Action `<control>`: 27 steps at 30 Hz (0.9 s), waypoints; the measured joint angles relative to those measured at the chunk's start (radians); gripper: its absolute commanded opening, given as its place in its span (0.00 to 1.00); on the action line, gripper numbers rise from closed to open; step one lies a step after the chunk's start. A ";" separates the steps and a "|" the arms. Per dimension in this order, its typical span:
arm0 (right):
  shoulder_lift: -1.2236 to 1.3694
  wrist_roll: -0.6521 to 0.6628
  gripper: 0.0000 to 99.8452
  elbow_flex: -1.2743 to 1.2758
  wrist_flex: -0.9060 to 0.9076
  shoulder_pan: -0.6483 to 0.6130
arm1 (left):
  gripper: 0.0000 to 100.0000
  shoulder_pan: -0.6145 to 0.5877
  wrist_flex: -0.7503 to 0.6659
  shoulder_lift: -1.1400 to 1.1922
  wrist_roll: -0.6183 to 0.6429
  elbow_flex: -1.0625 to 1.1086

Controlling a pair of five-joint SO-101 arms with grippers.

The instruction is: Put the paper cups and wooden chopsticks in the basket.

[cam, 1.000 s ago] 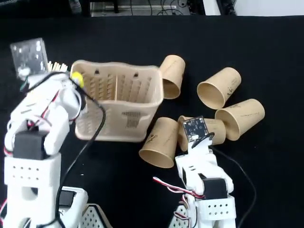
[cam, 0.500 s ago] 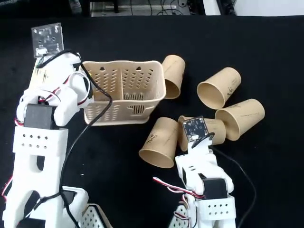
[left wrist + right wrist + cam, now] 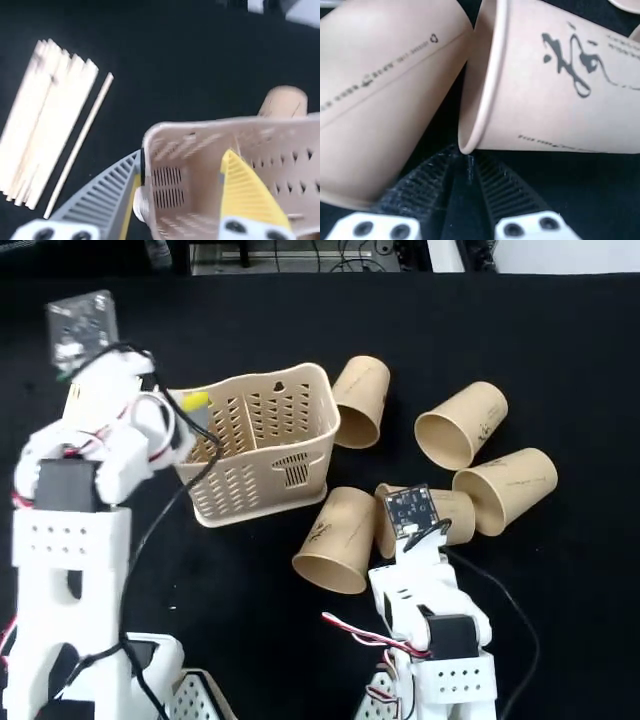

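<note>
Beige perforated plastic makes up the basket (image 3: 262,470), which sits skewed on the black table (image 3: 560,330) with nothing yet inside either side of its divider. The left gripper (image 3: 183,159) is open astride the basket's end wall, its grey finger outside and its yellow finger inside. Opening astride the rim like this lets go of the basket after moving it, probably to bring it closer to what must go in. Five brown paper cups (image 3: 460,425) lie on their sides past the basket's far end. One touches the basket's far corner, two lie near its front corner, and two are farther out. A bundle of pale wooden chopsticks (image 3: 42,130) lies flat beyond the straddled end, on the side away from the cups, apart from the basket. One loose chopstick (image 3: 80,145) lies between the bundle and the basket. The right gripper (image 3: 466,162) rests low near the basket's front corner with its black fingers drawn together on nothing. Its tips sit just under the rims of the two nearest cups, likely placed for a later pick.
</note>
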 measured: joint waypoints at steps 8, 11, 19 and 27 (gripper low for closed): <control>0.000 0.069 0.01 -0.032 0.014 0.002 | 0.25 -0.140 0.275 -0.002 -0.011 -0.408; 0.000 0.259 0.01 -0.107 0.032 0.005 | 0.25 -0.252 0.333 -0.003 -0.060 -0.450; 0.000 0.735 0.12 -0.388 0.144 0.008 | 0.25 -0.572 0.098 0.000 -0.267 -0.086; 0.000 0.715 0.24 -0.615 0.178 -0.138 | 0.25 -0.641 -0.265 0.000 -0.373 0.488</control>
